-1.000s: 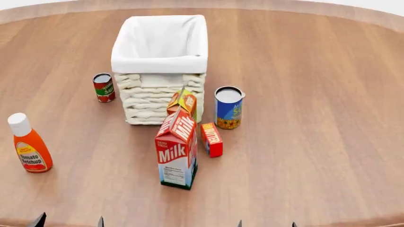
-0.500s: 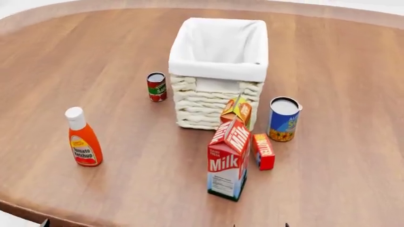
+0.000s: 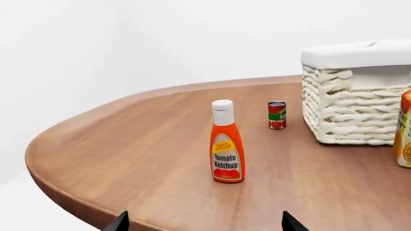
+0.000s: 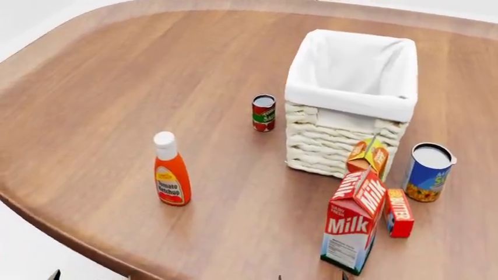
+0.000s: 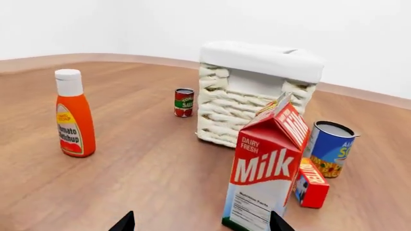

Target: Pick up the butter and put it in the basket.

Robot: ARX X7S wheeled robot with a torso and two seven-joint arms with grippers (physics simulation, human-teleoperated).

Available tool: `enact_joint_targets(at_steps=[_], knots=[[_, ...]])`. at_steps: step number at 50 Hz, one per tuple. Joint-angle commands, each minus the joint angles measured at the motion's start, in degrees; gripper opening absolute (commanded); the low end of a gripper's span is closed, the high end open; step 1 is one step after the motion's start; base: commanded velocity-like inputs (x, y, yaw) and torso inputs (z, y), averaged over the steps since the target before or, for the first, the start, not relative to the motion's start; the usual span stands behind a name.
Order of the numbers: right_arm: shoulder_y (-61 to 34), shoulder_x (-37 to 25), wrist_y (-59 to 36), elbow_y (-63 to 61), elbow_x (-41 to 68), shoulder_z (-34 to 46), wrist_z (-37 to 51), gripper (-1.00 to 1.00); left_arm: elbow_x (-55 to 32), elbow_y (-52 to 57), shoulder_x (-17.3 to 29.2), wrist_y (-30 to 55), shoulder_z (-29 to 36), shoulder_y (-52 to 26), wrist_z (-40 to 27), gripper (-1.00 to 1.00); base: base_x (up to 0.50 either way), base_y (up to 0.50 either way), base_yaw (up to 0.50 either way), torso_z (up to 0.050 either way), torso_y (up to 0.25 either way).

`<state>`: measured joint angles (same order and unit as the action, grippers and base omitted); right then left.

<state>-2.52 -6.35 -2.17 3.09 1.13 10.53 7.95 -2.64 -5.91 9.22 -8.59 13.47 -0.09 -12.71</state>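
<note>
Both sets of jaws were seen wide open and empty; the butter (image 4: 399,212) was left untouched beside the milk carton (image 4: 351,224), the basket (image 4: 350,99) unfilled.

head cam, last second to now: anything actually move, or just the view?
Only the view moved: it swung left, so everything slid right in the head view. The butter lies beside the milk carton, in front of the basket; ketchup bottle and cans unmoved. Nothing grasped; only tool tips show.
</note>
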Motion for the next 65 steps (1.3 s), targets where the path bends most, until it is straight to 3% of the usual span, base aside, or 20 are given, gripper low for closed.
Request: enact_joint_targets(at_steps=[1,9,50,54,58,65], knots=[[-0.7,0.5,0.3,0.1,-0.6,-0.7,-0.6,1.00,1.1,0.4,-3.1,1.7,-3.5,-0.2,3.5,1.00,0.07,0.02,0.50,0.000,0.000],[-0.5,0.1,-0.5,-1.1,2.2,-0.4,-2.0,1.00,0.8,0.4,-2.7,1.8,-2.9,-0.3,3.0,1.00,0.02,-0.02,0.06,0.000,0.000],[-0.6,-1.5,1.4,-1.7,3.9,1.5,0.5,1.00,-1.6,1.0,-0.9,3.0,-1.4,-1.3,1.5,1.00,0.16,-0.47,0.00,0.000,0.000],[-0.2,-1.7,1.1,-2.7,3.3,1.0,2.1,1.00,-3.9,4.7,-0.2,8.9,-3.8,-3.9,0.5,1.00,0.00,-0.01,0.00,0.000,0.000],[0.2,-1.9,2.4,-3.4,5.0,1.4,0.6,1.00,-12.3,16.8,2.8,26.2,-10.6,-8.6,-1.2,1.00,0.03,0.01,0.00,0.000,0.000],[0.2,-2.2,1.5,-3.7,4.9,1.9,1.1,1.00,-15.3,22.7,5.1,32.6,-13.2,-9.7,-2.4,1.00,0.50,0.07,0.00,0.000,0.000]])
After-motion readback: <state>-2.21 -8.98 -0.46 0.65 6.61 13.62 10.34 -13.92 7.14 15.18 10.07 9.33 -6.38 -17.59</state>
